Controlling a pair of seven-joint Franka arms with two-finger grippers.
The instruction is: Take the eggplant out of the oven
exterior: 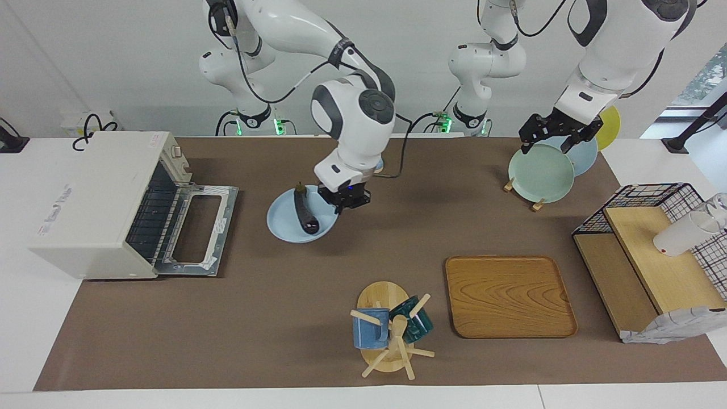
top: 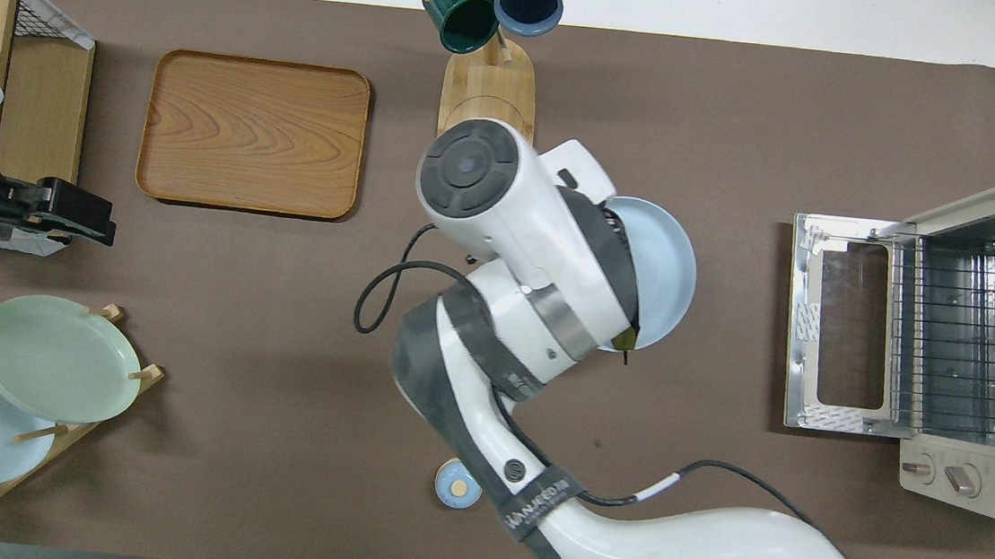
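Note:
The dark purple eggplant (exterior: 306,213) lies on a light blue plate (exterior: 284,224) held in the air above the middle of the table, beside the oven's open door. My right gripper (exterior: 344,200) holds the plate up by its rim on the side toward the left arm's end, just beside the eggplant and apart from it. In the overhead view the right arm covers most of the eggplant; only its stem tip (top: 627,342) and part of the plate (top: 670,268) show. The white oven (exterior: 93,204) stands at the right arm's end, its door (exterior: 199,227) folded down and its wire rack (top: 947,341) bare. My left gripper (exterior: 559,139) waits open above the plate rack.
A wooden rack holds a green plate (exterior: 539,173) and further plates at the left arm's end. A wooden tray (exterior: 508,295) and a mug tree (exterior: 392,332) with two mugs lie farther from the robots. A wire-and-wood shelf (exterior: 642,255) holds a white cup (exterior: 681,234). A small blue disc (top: 456,485) lies near the robots.

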